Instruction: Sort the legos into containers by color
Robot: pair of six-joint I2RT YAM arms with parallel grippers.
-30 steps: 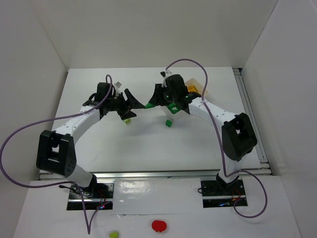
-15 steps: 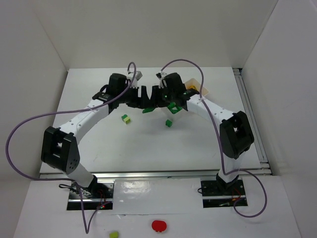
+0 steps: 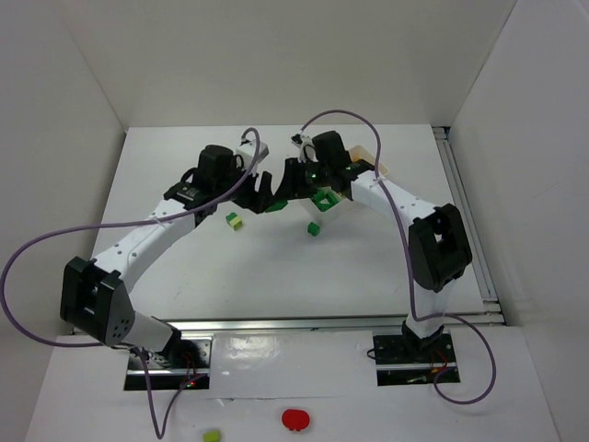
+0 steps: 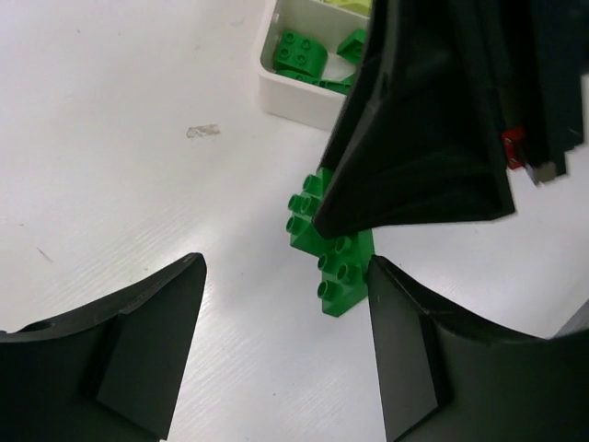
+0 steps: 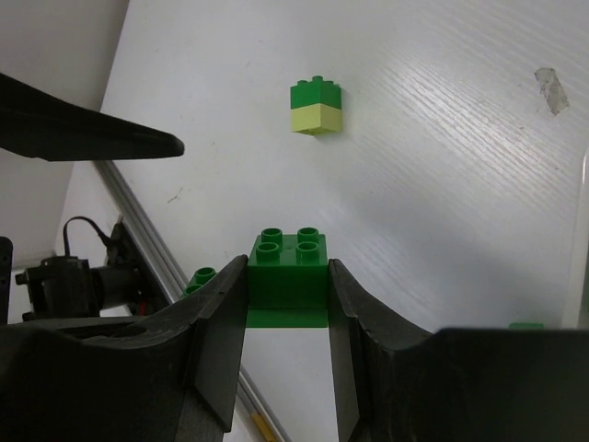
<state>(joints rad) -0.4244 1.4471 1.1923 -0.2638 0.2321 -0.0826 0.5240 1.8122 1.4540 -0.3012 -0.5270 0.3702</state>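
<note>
The left arm [image 3: 143, 235] and right arm [image 3: 396, 198] stretch forward and bend inward, wrists nearly meeting at centre. The left gripper [image 3: 264, 191] faces its neighbour, jaws spread wide, gripping nothing. The right gripper [image 3: 322, 197] tilts downward, its fingers [image 5: 221, 322] clamped on either side of a green lego [image 5: 287, 267]. The two grippers' fingertips sit just beside each other.

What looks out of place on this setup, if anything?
Two things. A lime brick lies off the table, on the near ledge, not far from a flat red disc. And on the table a two-colour stack, dark green on lime, is joined together, so it fits no single colour.
</note>
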